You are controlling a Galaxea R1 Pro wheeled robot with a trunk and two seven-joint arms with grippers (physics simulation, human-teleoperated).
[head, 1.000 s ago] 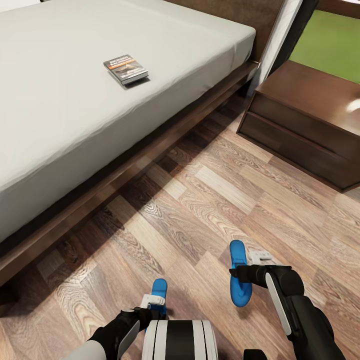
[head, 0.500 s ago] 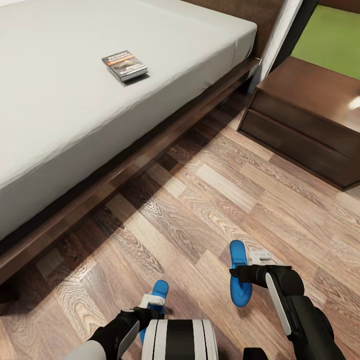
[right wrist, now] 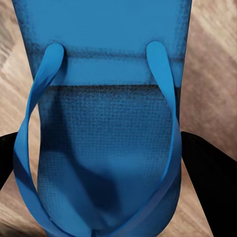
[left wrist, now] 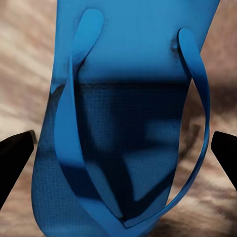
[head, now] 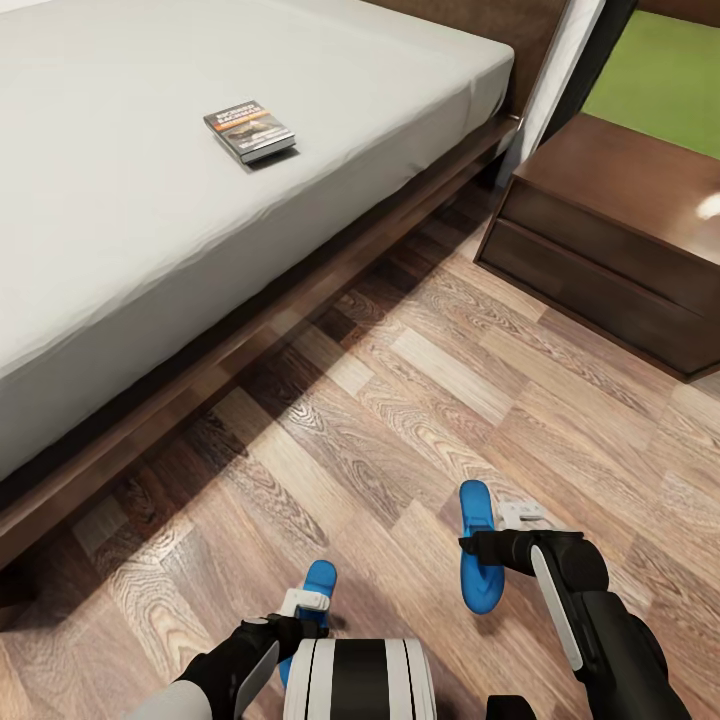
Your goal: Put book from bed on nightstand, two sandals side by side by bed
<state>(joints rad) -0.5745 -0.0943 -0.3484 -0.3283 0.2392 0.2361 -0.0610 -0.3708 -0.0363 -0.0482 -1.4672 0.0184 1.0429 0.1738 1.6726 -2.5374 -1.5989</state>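
Sandals are carried one in each gripper, low over the plank floor (head: 400,400) beside the bed (head: 150,260). The left gripper (head: 300,612) is closed on the left sandal (head: 318,580); the right gripper (head: 478,548) is closed on the right sandal (head: 476,545), which is held edge-up with its long axis pointing straight ahead. The bed frame lies ahead and to the left, so the left arm is judged nearer to it.

In the wrist views the soles and toe straps of the left sandal (left wrist: 123,123) and the right sandal (right wrist: 103,123) are seen between dark fingers.

The book (head: 250,130) lies on the mattress, well apart from the nightstand (head: 620,230).
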